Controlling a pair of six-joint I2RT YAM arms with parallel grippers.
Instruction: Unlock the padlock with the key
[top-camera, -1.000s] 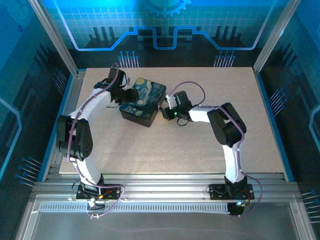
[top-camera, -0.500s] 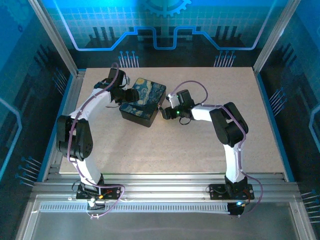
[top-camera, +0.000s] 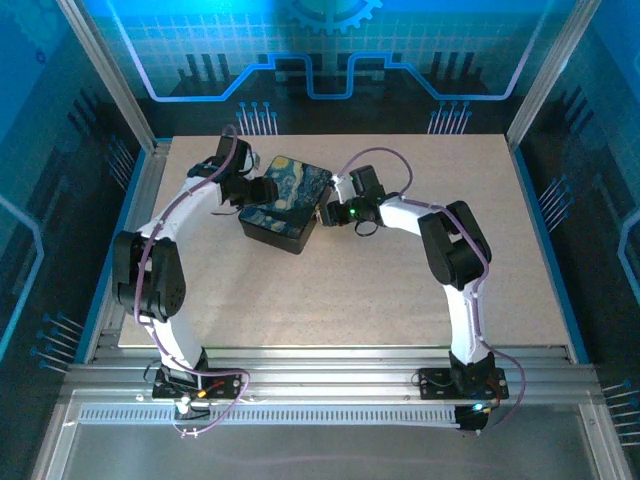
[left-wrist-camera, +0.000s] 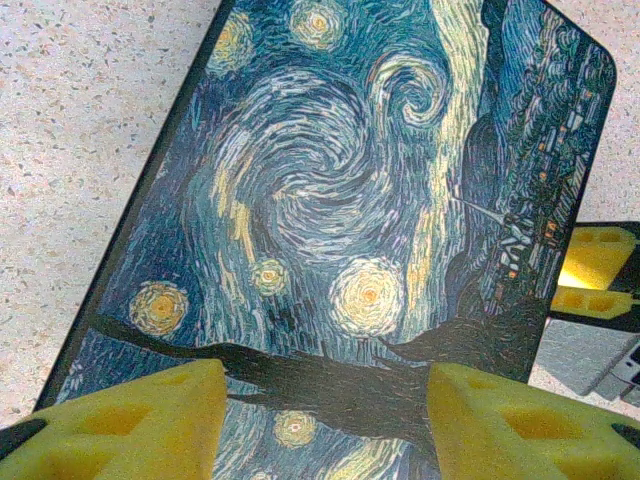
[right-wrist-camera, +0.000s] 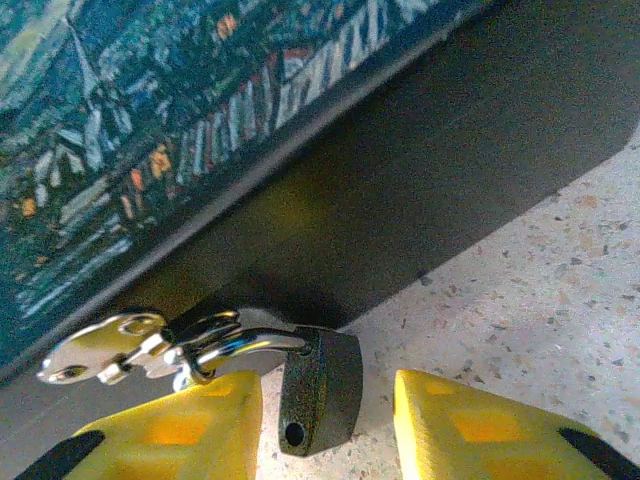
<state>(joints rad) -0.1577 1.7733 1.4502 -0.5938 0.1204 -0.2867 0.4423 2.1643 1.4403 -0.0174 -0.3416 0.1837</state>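
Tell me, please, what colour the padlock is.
The padlock is dark grey, clearest in the right wrist view.

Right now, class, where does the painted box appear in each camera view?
Top external: painted box, just left of centre.
Left wrist: its lid, across most of the frame.
Right wrist: its side wall, upper half, behind the padlock.
Shared landmark: right gripper at the box's right side.

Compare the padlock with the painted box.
Size: the padlock is tiny; the painted box dwarfs it. Look: the padlock is plain dark grey with a silvery shackle; the box's lid carries blue-yellow swirls. Pose: the padlock sits tilted beside the box's wall; the box lies flat. Both have dark bodies.
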